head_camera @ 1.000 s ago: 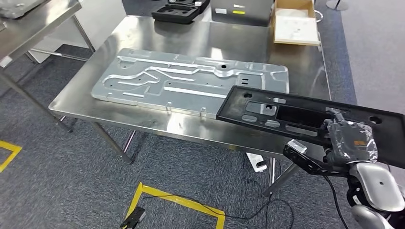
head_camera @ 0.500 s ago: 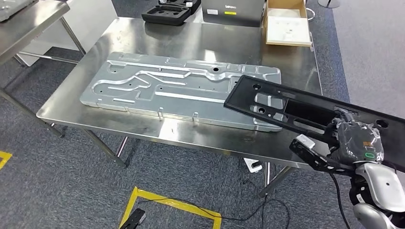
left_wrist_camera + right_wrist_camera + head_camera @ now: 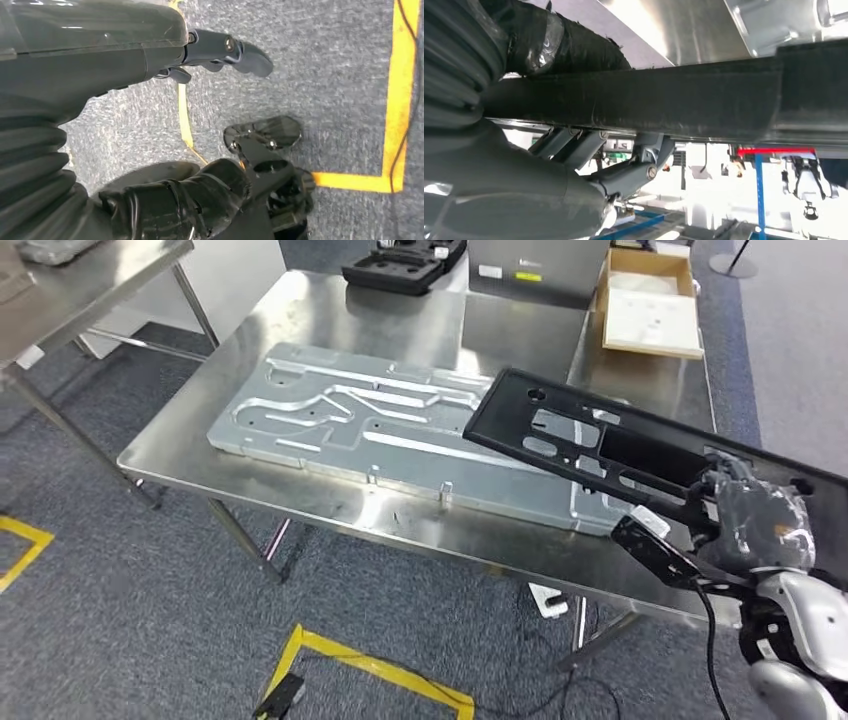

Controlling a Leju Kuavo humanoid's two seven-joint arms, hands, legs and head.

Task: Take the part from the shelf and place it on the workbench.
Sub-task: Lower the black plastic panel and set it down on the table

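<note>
Carrying the black panel point(image 3: 640, 445) in our right hand point(image 3: 750, 525), fingers clamped on its near edge, we held it tilted above the workbench point(image 3: 400, 525), overlapping the metal plate point(image 3: 350, 420); next, we judged, came lowering it flat onto the bench. Our left hand point(image 3: 150, 60) hung with fingers apart, holding nothing.

a workshop: steel workbench point(image 3: 300, 310), stamped metal panel point(image 3: 380, 420), floor tape point(image 3: 380, 665).

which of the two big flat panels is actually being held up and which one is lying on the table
The black panel is held by the right hand, its far end raised over the workbench. The silver metal panel lies flat on the bench, untouched.
</note>
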